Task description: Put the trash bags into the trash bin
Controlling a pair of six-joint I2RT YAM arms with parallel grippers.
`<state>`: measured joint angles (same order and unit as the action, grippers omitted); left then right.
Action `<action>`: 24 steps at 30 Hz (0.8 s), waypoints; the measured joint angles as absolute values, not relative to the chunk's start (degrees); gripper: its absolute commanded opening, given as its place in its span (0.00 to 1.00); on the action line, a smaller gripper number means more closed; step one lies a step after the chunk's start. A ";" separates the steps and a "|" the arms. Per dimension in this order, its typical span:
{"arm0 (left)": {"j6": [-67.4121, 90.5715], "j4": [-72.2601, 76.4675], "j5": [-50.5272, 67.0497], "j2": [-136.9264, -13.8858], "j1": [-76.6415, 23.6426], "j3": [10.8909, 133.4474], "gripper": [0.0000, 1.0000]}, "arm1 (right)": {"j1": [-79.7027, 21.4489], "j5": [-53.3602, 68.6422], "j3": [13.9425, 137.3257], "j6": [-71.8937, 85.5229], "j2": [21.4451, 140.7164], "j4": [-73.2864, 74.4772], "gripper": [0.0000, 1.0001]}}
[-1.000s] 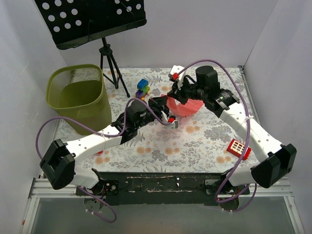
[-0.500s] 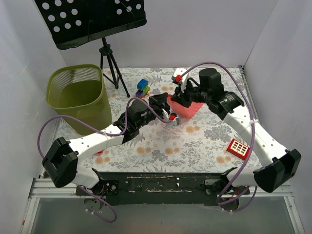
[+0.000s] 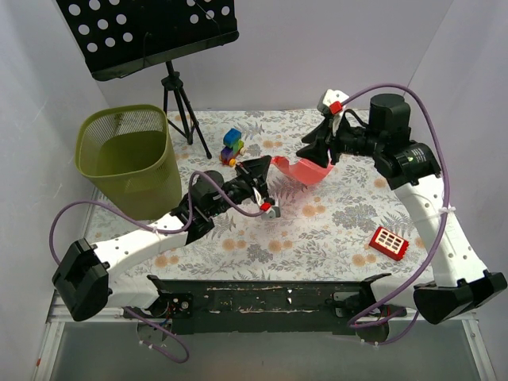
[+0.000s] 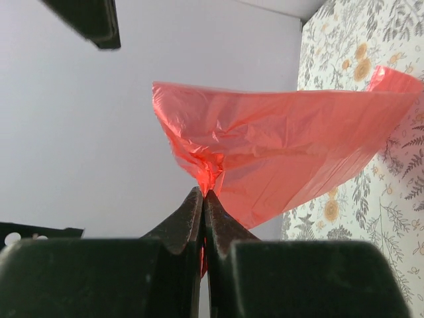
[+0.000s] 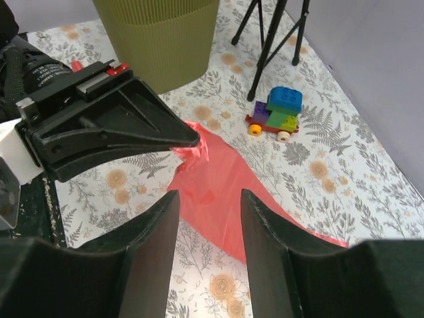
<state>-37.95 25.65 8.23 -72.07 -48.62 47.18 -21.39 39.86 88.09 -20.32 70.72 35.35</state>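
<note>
A trash bag (image 3: 305, 171) of thin red film hangs in the air mid-table, one edge trailing toward the cloth. My left gripper (image 3: 267, 162) is shut on the bag's bunched left corner. In the left wrist view the black tips (image 4: 204, 193) pinch the crumpled film and the trash bag (image 4: 278, 149) fans out beyond them. My right gripper (image 3: 315, 152) hovers just right of and above the bag, open, with nothing between its fingers (image 5: 154, 228). In the right wrist view the trash bag (image 5: 218, 189) lies below the gap. The olive mesh trash bin (image 3: 87, 151) stands at the far left, its wall (image 5: 159, 40) visible.
A black music stand (image 3: 151, 32) on a tripod (image 3: 181, 103) rises behind the bin. A coloured toy brick train (image 3: 232, 145) sits just left of the bag, also as the train (image 5: 275, 112). A red block with white squares (image 3: 389, 240) lies at the near right.
My right gripper has opened, let go of the bag and drawn back up and to the right. The left arm keeps its hold and has risen slightly.
</note>
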 measured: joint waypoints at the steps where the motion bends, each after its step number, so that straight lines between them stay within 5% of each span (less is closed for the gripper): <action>1: -38.20 25.80 9.10 -71.57 -48.62 46.68 0.00 | -21.39 40.60 88.44 -19.79 71.09 34.59 0.48; 10: -39.42 27.90 12.91 -69.67 -48.62 45.28 0.00 | -23.18 45.60 90.00 -14.96 81.30 31.59 0.42; 24: -39.92 29.26 13.04 -69.25 -48.62 44.38 0.00 | -25.56 50.28 87.85 -8.14 80.68 31.42 0.49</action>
